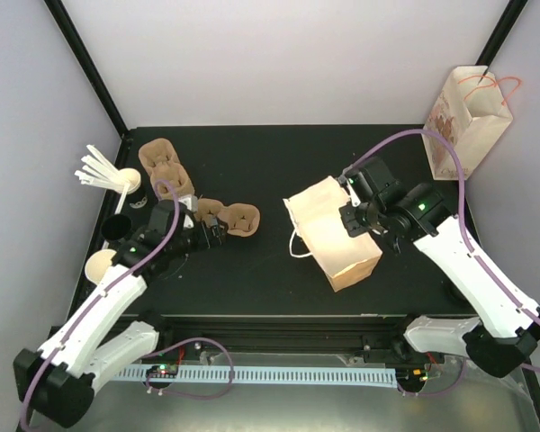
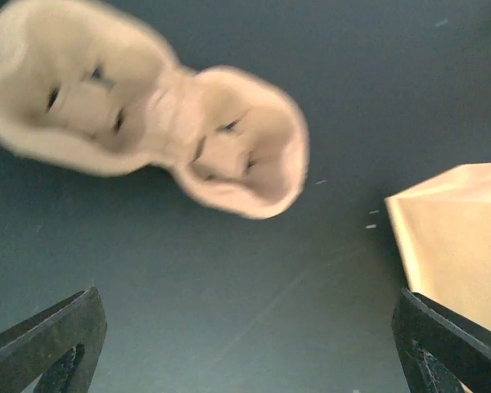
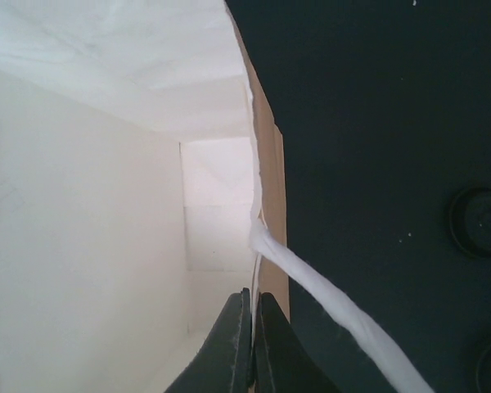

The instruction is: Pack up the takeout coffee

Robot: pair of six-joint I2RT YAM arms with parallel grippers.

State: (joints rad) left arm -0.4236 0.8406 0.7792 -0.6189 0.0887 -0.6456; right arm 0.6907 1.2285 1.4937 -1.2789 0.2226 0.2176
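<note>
Right hand (image 3: 251,327) is clenching the bag (image 1: 337,243) rim, propping the mouth open; the wrist view is showing no cup inside. Left hand (image 2: 245,301) is released, jaws wide, hovering over the tabletop (image 1: 279,162) near the carrier (image 2: 147,115). Cup (image 1: 100,264) is sitting unlidded at the far-left edge, near the lid (image 1: 117,228) and well apart from the bag. I'm reading this as early: lidding, pickup and loading all pending.
</note>
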